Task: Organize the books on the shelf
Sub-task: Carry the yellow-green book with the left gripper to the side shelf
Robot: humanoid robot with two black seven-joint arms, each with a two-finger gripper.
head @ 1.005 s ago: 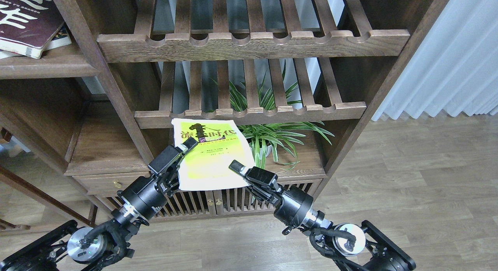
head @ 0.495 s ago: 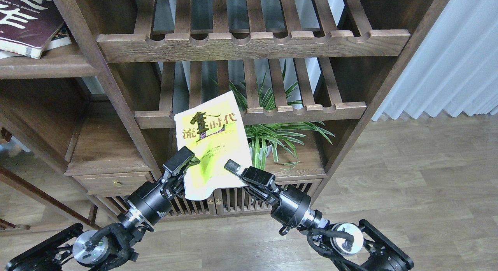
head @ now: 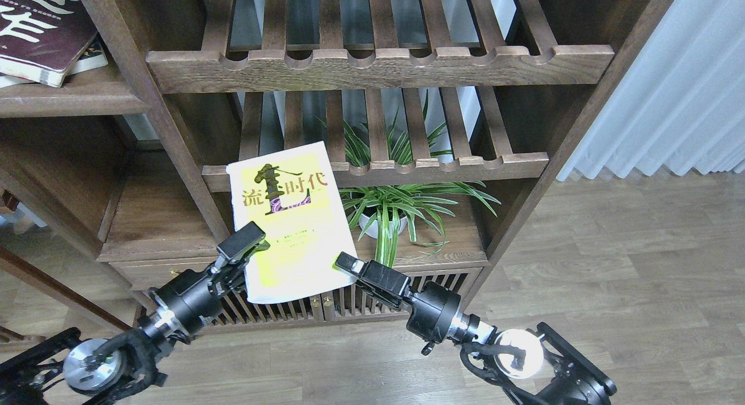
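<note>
The left gripper was clamped on the left edge of the yellow-green book, holding it cover-up in the air. The right gripper sat at that book's lower right corner; whether it gripped could not be told. Behind the book was a slatted rack, right of it a spider plant, and far up-left the maroon book lay on the plank shelf.

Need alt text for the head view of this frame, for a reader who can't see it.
Two black arms reach to a yellow-green book held up in front of a dark wooden bookcase: the left gripper clamps its left edge, the right gripper touches its lower right corner. A maroon book lies on the solid shelf at upper left; a potted plant sits behind.
</note>
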